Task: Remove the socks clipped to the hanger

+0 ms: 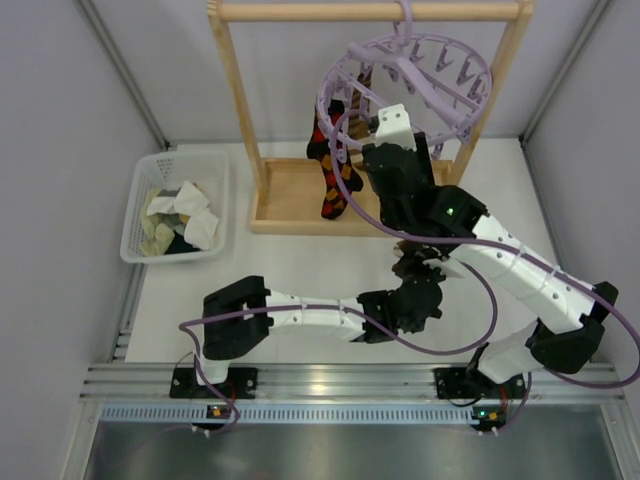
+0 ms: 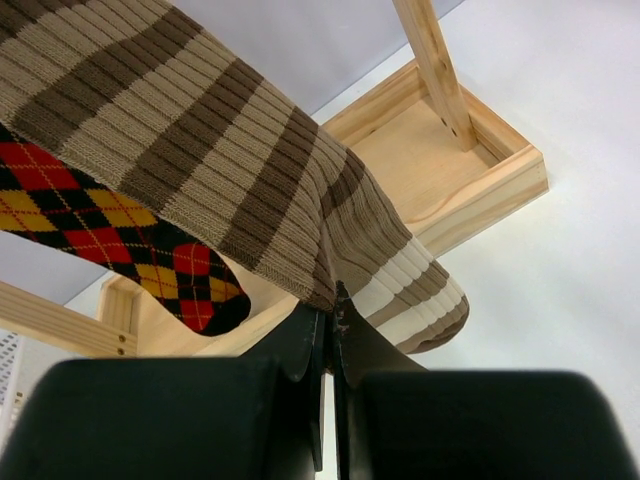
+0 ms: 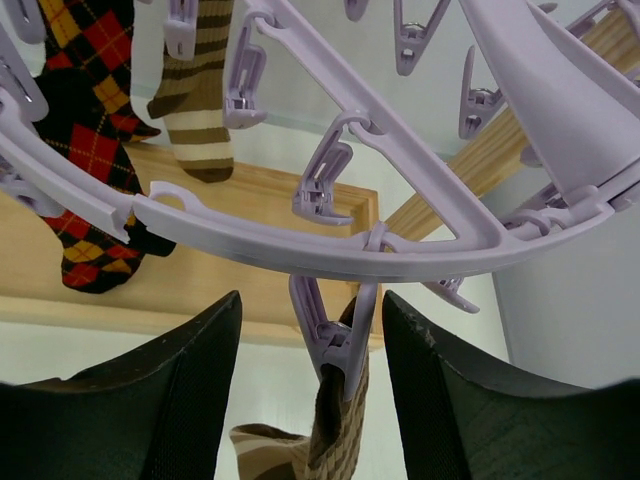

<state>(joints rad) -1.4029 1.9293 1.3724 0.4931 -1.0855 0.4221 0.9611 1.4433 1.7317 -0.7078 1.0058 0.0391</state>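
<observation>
The lavender hanger hangs from the wooden rack's top bar. Two black argyle socks dangle from its left side. My left gripper is shut on the lower part of a brown striped sock, low in front of the rack. My right gripper is open under the hanger ring. Its fingers stand either side of a clip that pinches that sock's top, without touching the clip. A second striped sock and the two argyle socks hang further back.
The light wooden rack stands at the table's back, its tray base behind the socks. A white basket with yellow, white and dark cloth pieces sits at the left. Grey walls close both sides. Purple cables loop around the arms.
</observation>
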